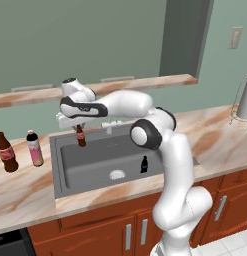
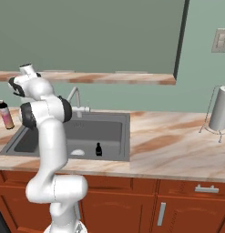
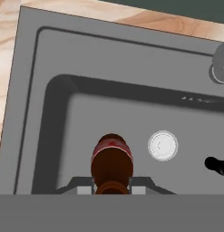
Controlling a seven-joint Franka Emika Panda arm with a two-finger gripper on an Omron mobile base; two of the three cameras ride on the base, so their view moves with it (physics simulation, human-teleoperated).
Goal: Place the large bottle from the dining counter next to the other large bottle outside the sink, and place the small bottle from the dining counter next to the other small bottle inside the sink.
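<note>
Gripper (image 1: 80, 127) clamps the small bottle (image 1: 81, 136) above the sink (image 1: 62, 170). Large bottle (image 1: 7, 152) stands beside the other large bottle (image 1: 34, 148) (half done); left: lowering mine by the other small bottle (image 1: 144, 164).

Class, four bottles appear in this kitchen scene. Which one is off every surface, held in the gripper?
The small bottle, brown with a red label, hangs over the sink in the gripper; the other three stand on a surface.
</note>
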